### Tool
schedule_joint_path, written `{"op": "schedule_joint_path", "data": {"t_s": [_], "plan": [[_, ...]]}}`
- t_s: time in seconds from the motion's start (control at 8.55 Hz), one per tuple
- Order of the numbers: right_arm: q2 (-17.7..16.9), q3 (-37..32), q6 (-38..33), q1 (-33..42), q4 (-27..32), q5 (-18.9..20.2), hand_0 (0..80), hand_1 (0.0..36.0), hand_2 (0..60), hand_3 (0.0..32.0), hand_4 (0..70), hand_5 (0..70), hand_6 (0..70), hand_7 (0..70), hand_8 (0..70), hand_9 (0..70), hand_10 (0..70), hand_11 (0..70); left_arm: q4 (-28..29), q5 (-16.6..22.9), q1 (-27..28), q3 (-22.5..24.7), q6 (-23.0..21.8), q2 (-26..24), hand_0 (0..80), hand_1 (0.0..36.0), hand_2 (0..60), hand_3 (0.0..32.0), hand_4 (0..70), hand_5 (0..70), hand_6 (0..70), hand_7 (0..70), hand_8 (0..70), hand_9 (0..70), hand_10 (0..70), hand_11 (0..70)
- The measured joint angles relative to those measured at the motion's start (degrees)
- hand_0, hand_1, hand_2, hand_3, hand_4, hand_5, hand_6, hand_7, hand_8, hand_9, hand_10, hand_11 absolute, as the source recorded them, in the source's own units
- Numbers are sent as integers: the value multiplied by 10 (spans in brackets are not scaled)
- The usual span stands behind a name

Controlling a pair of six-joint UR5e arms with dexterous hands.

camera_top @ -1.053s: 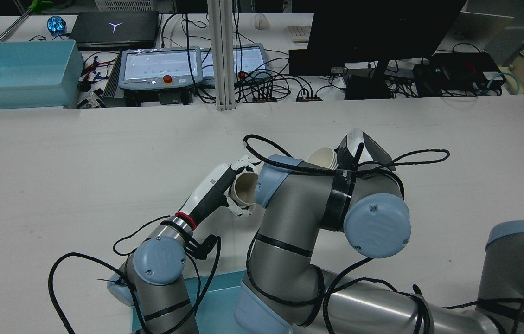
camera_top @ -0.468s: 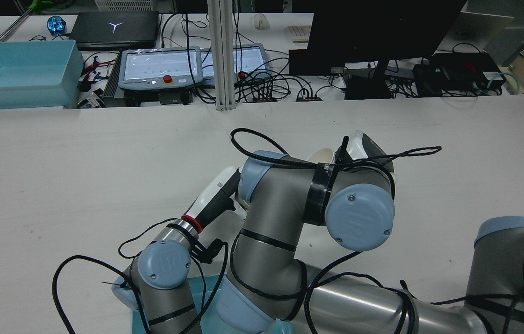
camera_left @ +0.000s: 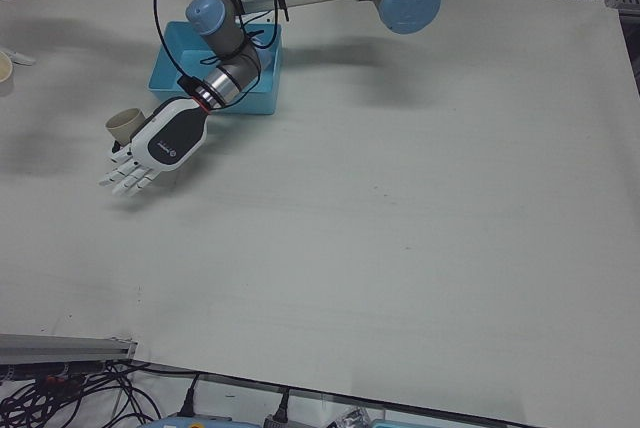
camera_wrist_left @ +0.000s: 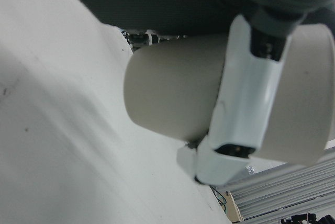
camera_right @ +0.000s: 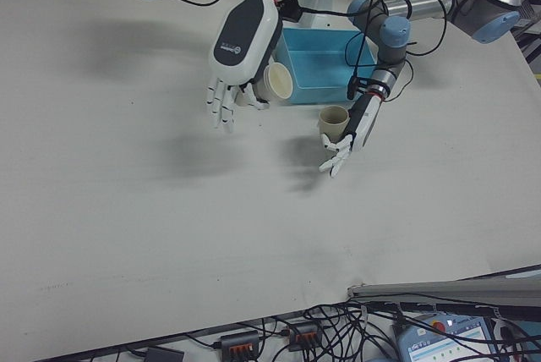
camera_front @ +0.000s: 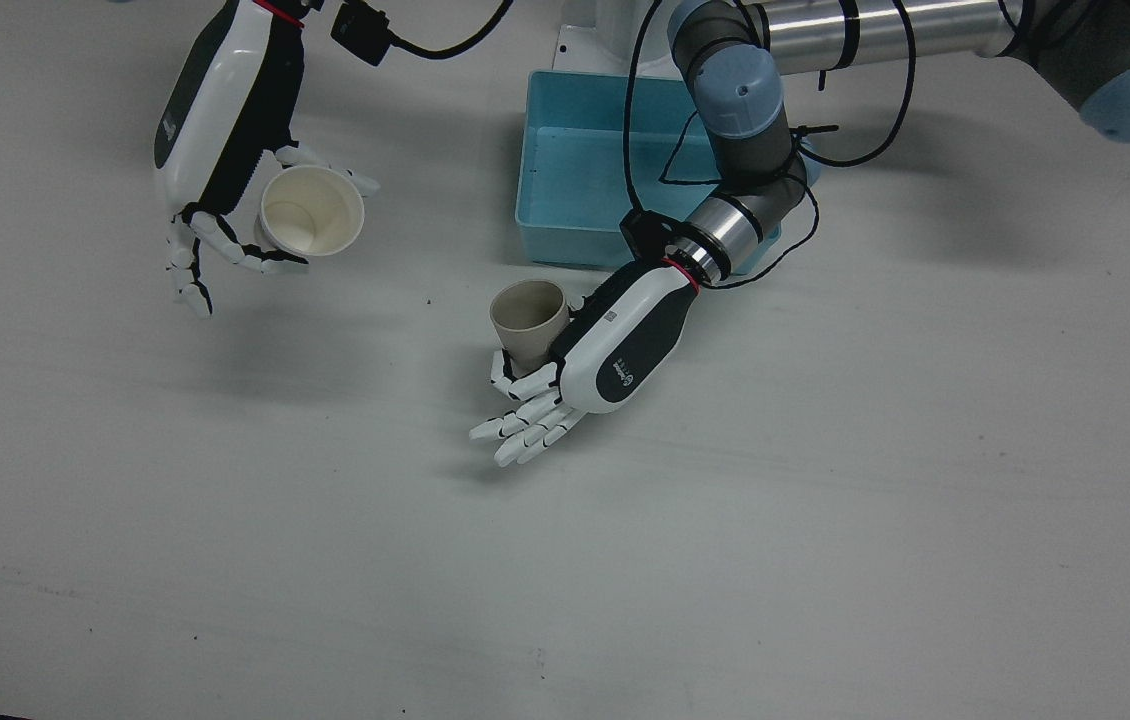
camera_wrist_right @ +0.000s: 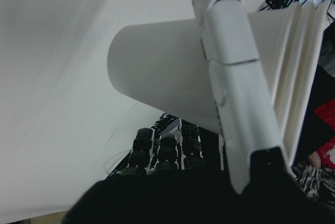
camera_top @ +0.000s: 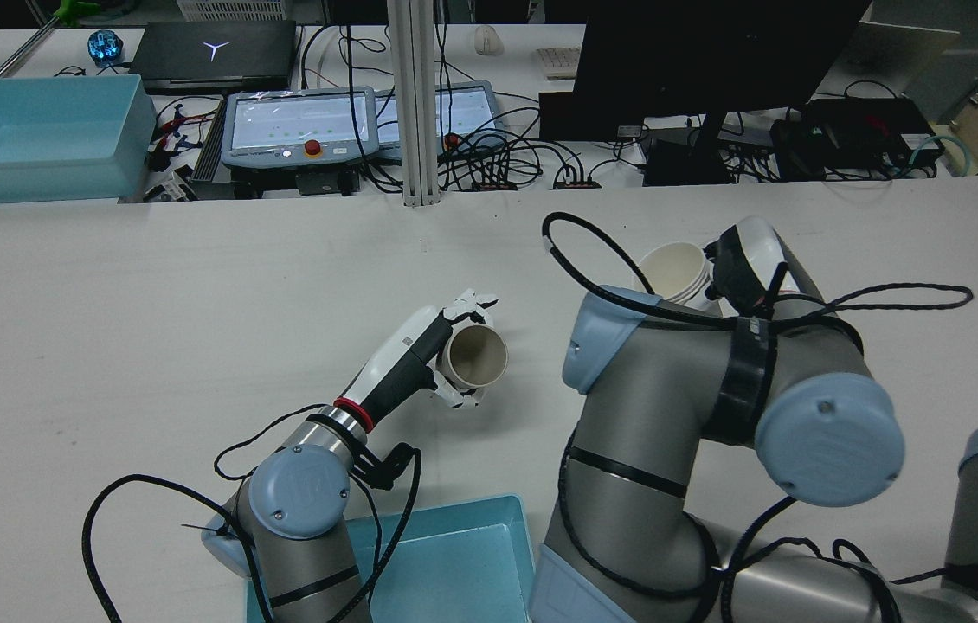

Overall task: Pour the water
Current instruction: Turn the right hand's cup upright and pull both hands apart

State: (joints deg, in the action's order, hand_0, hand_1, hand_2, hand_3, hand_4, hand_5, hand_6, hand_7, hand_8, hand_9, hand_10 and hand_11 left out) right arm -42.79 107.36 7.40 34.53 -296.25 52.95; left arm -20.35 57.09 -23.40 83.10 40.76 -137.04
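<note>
My left hand (camera_front: pixel 593 348) is shut on a tan paper cup (camera_front: pixel 528 318), pinned between the thumb and a bent forefinger while the other fingers stretch out. The cup leans a little, its mouth up, just in front of the blue tray (camera_front: pixel 565 205). In the rear view the same left hand (camera_top: pixel 409 356) and tan cup (camera_top: pixel 473 356) are at centre. My right hand (camera_front: pixel 220 150) is shut on a white paper cup (camera_front: pixel 310 210), held well apart from the tan one. The white cup (camera_wrist_right: pixel 157 72) shows several nested rims. The left hand view shows the tan cup (camera_wrist_left: pixel 172 93) close up, with one of the fingers (camera_wrist_left: pixel 251 109) across it.
The blue tray (camera_top: pixel 454 562) lies at the robot's edge of the table between the arms. Beyond the far edge are a blue bin (camera_top: pixel 39 130), teach pendants (camera_top: pixel 299 125), a monitor (camera_top: pixel 714 61) and cables. Black cables loop off both arms.
My right arm has swung away to the right, taking the white cup off from above the tan cup. The left hand has held its place with the tan cup.
</note>
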Motion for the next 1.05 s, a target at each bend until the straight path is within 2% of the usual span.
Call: {"op": "schedule_joint_path", "data": {"t_s": [0.12,0.23,0.35,0.47,0.58,0.7,0.82,0.94,1.05], "plan": [[-46,43,-21,6,1,-26,800,328,0,0,638,354,155,151,108,97,102,177,-8,1,-4,10,-2,1,800,360,581,0,379,700,137,132,54,37,43,93],[-74,63,-38,16,1,-39,800,291,0,0,505,312,138,136,104,100,107,182,-24,8,-14,26,-3,2,800,360,577,0,376,700,134,128,53,35,43,94],[-87,72,-48,31,3,-49,800,259,0,0,395,291,130,131,112,116,122,202,-40,25,-31,46,-5,2,800,360,572,0,372,700,131,127,52,35,44,94],[-92,76,-53,48,4,-64,800,253,0,0,334,285,124,127,118,125,132,218,-55,43,-52,62,-11,2,777,360,565,0,363,700,126,121,50,32,43,92],[-92,76,-57,58,10,-83,800,258,0,0,337,295,133,135,121,129,130,216,-64,57,-70,70,-24,6,766,360,560,0,356,700,121,118,48,30,42,92],[-88,70,-59,62,33,-102,800,266,0,0,426,327,163,159,125,127,120,199,-68,65,-85,77,-36,17,781,360,556,0,354,700,118,115,47,29,41,90],[-87,60,-59,64,82,-116,800,269,0,0,492,353,184,178,131,131,116,193,-71,70,-95,87,-42,33,770,360,562,0,356,700,120,117,48,30,42,92],[-101,53,-57,64,152,-128,800,265,0,0,554,381,204,196,137,132,111,185,-71,72,-104,95,-45,45,759,360,562,0,357,700,121,117,48,30,42,91],[-130,52,-55,64,226,-137,800,254,0,0,518,363,194,187,136,130,111,183,-72,76,-114,99,-47,52,747,360,554,0,353,700,120,116,49,32,44,93]]}}
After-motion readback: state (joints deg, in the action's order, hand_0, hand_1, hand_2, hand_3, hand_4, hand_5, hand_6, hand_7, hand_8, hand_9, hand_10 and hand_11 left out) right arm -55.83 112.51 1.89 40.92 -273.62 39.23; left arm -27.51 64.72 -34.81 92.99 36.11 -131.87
